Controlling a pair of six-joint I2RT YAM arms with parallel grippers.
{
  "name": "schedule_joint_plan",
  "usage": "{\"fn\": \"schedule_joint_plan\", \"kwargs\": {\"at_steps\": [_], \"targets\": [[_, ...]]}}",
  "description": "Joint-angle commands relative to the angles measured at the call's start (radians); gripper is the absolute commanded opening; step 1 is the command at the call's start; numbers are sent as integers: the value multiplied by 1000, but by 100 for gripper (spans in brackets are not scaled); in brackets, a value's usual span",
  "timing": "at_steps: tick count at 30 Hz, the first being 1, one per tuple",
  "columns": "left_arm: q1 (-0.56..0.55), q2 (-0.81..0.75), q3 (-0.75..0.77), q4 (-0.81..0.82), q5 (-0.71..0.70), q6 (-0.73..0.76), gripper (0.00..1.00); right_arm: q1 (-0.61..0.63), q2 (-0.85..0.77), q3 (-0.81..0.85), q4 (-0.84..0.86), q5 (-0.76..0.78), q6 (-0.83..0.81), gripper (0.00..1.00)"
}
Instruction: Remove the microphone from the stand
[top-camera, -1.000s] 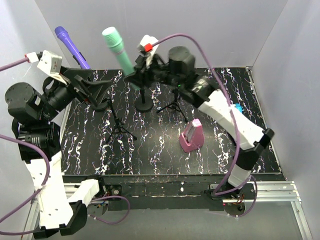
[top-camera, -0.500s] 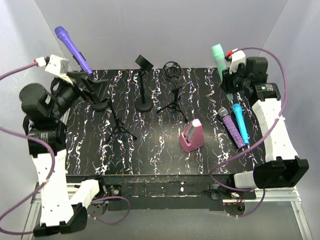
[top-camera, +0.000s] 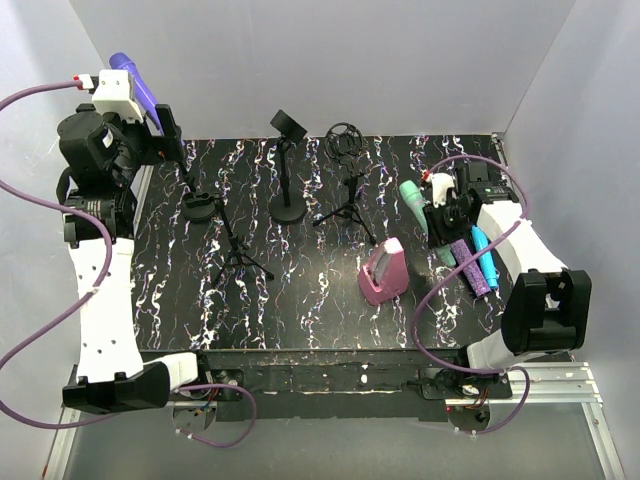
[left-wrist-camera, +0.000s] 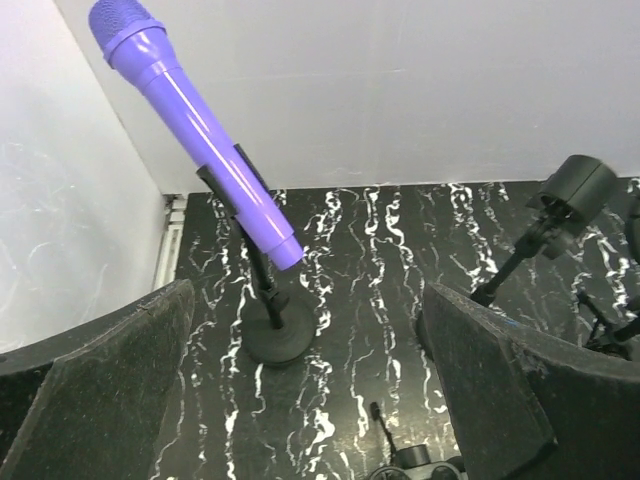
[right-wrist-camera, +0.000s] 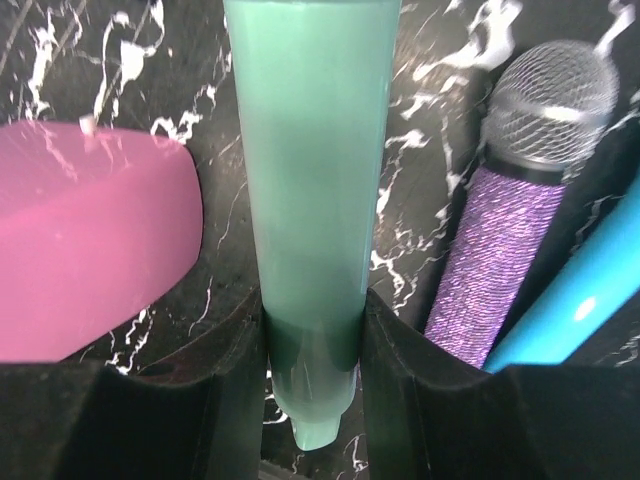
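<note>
The table (top-camera: 300, 300) is black with white veins like marble. Plain white walls close it at the back and on both sides. At 3 o'clock the right gripper (right-wrist-camera: 312, 370) pinches the green mic (right-wrist-camera: 310, 180) near its lower end, low over the table, beside a glitter mic (right-wrist-camera: 490, 260) and a blue mic (right-wrist-camera: 570, 310). At 10 o'clock the purple mic (left-wrist-camera: 190, 130) sits tilted in its stand (left-wrist-camera: 280, 335). The left gripper (left-wrist-camera: 300, 390) is spread wide near it and touches nothing.

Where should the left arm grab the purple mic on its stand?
Mid-barrel of the purple microphone, above the clip, coming from the open front side. The barrel is straight and bare there; the clip cradles it from behind, on its lower half.
</note>
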Motion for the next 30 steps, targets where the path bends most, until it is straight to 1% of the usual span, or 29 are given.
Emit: {"fn": "schedule_joint_plan", "kwargs": {"at_steps": [1,4,9,12,14,17,18,19,20,21,22,23,25,30], "targets": [[4,-36,5,-30,-56,79,98,-4,43,-26,-32,-34,-16,1],[4,-28,-9,-38,-24,104,98,-4,79,-60,-15,-7,-22,1],[4,-3,-2,-47,25,154,98,-4,100,-109,0,56,-16,14],[4,6,2,-36,32,167,98,-4,108,-135,28,64,-13,18],[4,9,11,-36,35,164,98,-4,109,-143,28,63,-7,25],[4,-3,7,-57,47,159,98,-2,89,-118,-6,17,-13,37],[4,-8,7,-76,52,152,98,-4,79,-111,-16,13,-11,45],[3,-13,7,-106,52,120,98,-4,66,-106,-18,16,-2,50],[4,-14,13,-145,56,72,98,-2,54,-103,-21,17,4,59],[4,-14,28,-186,97,44,98,-4,45,-100,-27,17,12,68],[4,-13,40,-227,163,33,98,-4,36,-98,-27,18,19,74],[4,-17,42,-252,229,29,98,-4,20,-98,-29,18,30,75],[4,-31,33,-289,257,-14,98,-4,-7,-89,-44,13,50,82],[4,-22,25,-370,283,-7,98,-4,-104,15,-89,-89,38,83]]}}
